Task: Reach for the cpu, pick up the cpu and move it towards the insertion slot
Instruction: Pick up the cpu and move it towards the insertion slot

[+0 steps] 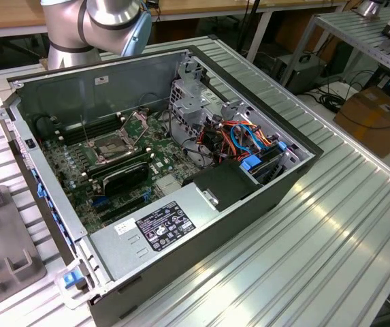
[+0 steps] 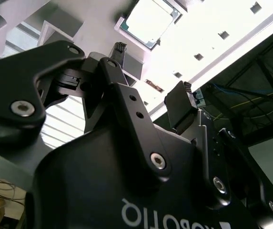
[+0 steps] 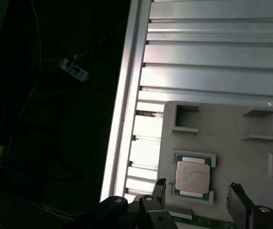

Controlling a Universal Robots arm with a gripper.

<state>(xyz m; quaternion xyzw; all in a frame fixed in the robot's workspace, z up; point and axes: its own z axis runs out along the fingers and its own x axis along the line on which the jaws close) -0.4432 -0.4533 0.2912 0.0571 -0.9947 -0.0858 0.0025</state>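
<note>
Cpu [image 3: 192,177] is seen lying flat in a shallow recess of a grey holder [image 3: 231,138], which is set on the ribbed metal table [image 3: 212,52]. The claw [image 3: 197,187] is held wide open over it, one black finger [image 3: 160,186] placed to each side of the cpu and clear of it; nothing is gripped. In the second wrist view the fingers [image 2: 179,106] are likewise shown spread apart. In the exterior view the insertion slot [image 1: 113,146] is found on the board inside the open computer case [image 1: 263,197], its steel bracket tilted up.
</note>
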